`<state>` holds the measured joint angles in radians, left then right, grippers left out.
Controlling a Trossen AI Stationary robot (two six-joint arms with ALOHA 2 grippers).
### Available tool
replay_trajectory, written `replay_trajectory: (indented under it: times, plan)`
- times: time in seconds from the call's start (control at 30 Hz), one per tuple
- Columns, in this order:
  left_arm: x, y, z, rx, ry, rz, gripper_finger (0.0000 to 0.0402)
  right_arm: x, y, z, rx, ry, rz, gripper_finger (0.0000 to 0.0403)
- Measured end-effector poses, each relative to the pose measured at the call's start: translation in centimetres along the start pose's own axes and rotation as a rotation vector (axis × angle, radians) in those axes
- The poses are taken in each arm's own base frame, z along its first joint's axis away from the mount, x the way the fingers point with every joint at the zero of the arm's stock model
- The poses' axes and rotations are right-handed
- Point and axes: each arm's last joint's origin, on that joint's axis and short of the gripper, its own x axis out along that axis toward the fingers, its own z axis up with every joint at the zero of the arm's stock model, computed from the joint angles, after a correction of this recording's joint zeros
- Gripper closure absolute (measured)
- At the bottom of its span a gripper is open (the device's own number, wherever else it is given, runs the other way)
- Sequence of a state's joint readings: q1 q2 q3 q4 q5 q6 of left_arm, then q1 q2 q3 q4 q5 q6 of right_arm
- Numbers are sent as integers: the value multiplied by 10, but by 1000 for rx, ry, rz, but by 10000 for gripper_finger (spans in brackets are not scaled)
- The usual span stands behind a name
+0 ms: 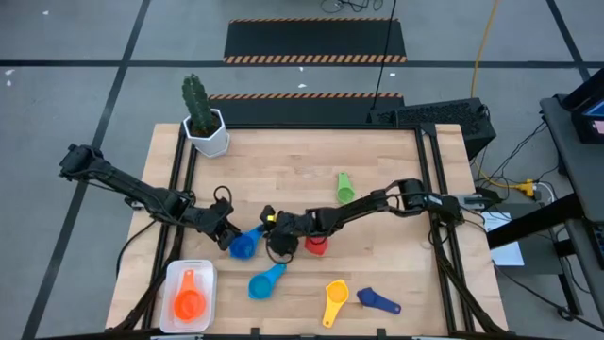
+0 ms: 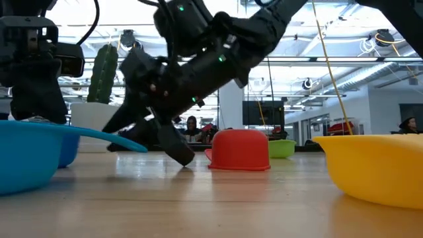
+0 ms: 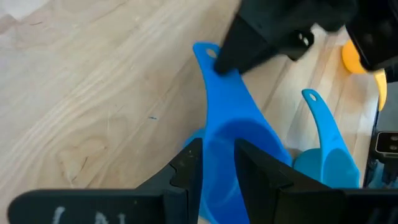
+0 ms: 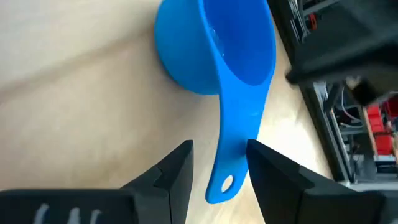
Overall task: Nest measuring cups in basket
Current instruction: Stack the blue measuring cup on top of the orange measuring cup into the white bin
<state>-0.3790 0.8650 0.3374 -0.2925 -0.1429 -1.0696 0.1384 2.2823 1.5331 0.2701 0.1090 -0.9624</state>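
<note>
A light blue measuring cup [image 1: 243, 247] sits mid-table with its handle pointing toward the right arm. My left gripper [image 1: 230, 237] is at the bowl's left side and shut on it. My right gripper [image 1: 274, 238] is open. In the right wrist view its fingers [image 4: 219, 149] stand on either side of the handle [image 4: 235, 140], near the free end with the hole. The white basket [image 1: 209, 276] lies at the near-left corner and holds the orange cup [image 1: 189, 302]. The second light blue cup [image 1: 266, 281], red [image 1: 316, 246], green [image 1: 344, 187], yellow [image 1: 334, 300] and dark blue [image 1: 377, 301] cups lie on the table. My left gripper holds the light blue cup by the bowl's wall [image 3: 214, 146], on the side away from the handle. One finger [image 3: 186, 171] is outside the bowl and the other [image 3: 252, 171] over its inside, slanting down from the table's left. The bowl rests on the table.
A cactus in a white hexagonal pot [image 1: 206, 132] stands at the far-left corner. The red cup lies upside down just right of my right gripper. The second light blue cup lies close on the near side. Bare wood shows across the table's far middle.
</note>
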Motion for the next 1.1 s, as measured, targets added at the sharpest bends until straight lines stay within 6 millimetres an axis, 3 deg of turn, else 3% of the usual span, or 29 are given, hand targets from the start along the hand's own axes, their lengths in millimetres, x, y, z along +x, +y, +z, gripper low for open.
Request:
replay_trajectory:
  times: [0.43, 0.63, 1.1]
  plan:
    - [0, 0, 0, 9, -5, 5, 309, 0, -12, 5, -100, -18, -73, 261]
    - [0, 1, 0, -11, -2, 13, 309, 10, -5, 1, -153, -80, -91, 261]
    - [16, 1, -4, -28, 46, 67, 309, 10, -8, -1, -106, -112, -88, 261]
